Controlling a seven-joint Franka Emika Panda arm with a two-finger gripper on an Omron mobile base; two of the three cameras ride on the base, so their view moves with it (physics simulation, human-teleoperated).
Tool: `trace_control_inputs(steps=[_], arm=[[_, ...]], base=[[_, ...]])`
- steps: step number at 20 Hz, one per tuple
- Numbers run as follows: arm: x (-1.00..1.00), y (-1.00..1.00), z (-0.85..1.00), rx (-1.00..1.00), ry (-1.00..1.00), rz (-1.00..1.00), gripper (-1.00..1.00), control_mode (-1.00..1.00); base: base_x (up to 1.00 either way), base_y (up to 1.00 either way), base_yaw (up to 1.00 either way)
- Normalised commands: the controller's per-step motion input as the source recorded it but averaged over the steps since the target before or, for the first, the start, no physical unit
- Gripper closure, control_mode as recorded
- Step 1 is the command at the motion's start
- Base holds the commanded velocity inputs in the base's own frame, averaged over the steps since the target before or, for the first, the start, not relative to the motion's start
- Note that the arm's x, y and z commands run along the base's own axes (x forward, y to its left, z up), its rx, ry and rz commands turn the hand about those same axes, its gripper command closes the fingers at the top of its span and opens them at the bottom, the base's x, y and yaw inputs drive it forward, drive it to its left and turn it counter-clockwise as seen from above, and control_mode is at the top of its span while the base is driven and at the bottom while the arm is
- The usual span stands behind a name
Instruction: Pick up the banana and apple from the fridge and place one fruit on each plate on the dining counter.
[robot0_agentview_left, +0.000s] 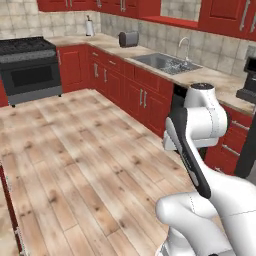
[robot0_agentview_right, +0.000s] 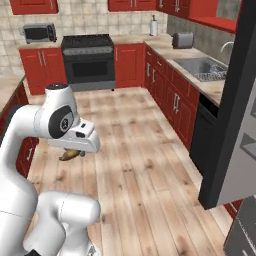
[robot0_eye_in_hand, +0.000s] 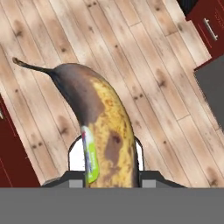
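You are in a home kitchen. You can see red cabinets (robot0_agentview_left: 145, 97), a black stove (robot0_agentview_right: 89, 60), a steel sink (robot0_agentview_left: 162, 62), a toaster (robot0_agentview_left: 128, 38) and a wood floor (robot0_agentview_right: 135, 170).

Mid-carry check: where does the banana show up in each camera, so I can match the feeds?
Left base view: I can't pick it out.
Right base view: banana, a small yellow-brown sliver under the white hand, left of centre.
Hand view: banana fills the centre, stem pointing upper left.
Shared landmark: the plank floor beneath it.
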Motion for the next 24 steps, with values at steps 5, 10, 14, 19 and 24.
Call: trace_control_inputs(steps=[5, 10, 14, 19, 24], arm=[[0.0, 0.0, 0.0, 0.0, 0.0, 0.0, 1.0, 1.0], [0.0, 0.0, 0.0, 0.0, 0.0, 0.0, 1.0, 1.0], [0.0, 0.0, 0.0, 0.0, 0.0, 0.0, 1.0, 1.0], [0.0, 0.0, 0.0, 0.0, 0.0, 0.0, 1.0, 1.0], [0.0, 0.0, 0.0, 0.0, 0.0, 0.0, 1.0, 1.0]], base=[[-0.91, 0.12, 0.3], [-1.0, 0.01, 0.26], [-1.0, -0.01, 0.24], [-1.0, 0.0, 0.2], [-1.0, 0.05, 0.2]])
